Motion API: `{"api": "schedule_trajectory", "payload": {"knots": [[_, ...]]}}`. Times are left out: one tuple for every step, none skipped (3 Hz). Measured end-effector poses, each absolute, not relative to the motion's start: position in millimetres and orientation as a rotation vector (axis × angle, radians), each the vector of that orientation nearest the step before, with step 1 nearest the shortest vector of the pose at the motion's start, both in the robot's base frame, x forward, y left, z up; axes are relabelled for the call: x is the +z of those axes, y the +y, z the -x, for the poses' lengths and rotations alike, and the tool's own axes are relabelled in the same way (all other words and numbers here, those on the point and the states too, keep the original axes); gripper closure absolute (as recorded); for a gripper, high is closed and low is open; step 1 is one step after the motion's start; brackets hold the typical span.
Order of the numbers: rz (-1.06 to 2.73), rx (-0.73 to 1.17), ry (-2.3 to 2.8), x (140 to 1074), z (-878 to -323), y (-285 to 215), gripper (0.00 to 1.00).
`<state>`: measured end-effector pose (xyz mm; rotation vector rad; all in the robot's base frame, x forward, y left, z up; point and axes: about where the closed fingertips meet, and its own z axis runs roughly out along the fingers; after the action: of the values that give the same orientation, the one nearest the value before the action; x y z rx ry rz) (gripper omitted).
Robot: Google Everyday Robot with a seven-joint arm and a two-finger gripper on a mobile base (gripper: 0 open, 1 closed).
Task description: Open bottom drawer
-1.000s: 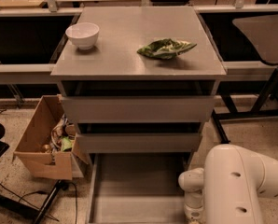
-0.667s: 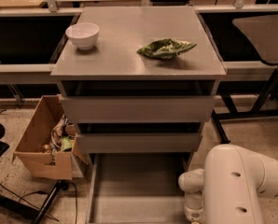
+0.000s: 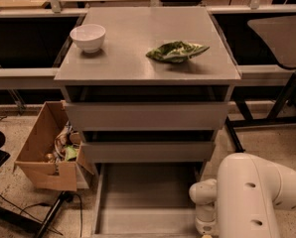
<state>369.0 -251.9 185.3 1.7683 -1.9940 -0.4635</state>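
bottom drawer [image 3: 147, 198] grey | bowl [image 3: 88, 37] white | gripper past bottom edge, arm [image 3: 257, 197] white

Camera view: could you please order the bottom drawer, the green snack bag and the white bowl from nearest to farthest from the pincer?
The pincer is at the bottom edge, right of centre.
1. bottom drawer: pulled out, just beside it.
2. green snack bag: on the cabinet top, right half.
3. white bowl: cabinet top, back left.
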Motion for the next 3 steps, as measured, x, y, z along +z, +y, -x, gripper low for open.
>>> {"api": "schedule_trajectory", "payload": {"knots": [[-1.785, -0.389, -2.060, 215, -374, -247, 0.00], [-1.716, -0.335, -2.140, 307, -338, -240, 0.00], [-1.644, -0.323, -2.135, 380, -288, -221, 0.00]]}}
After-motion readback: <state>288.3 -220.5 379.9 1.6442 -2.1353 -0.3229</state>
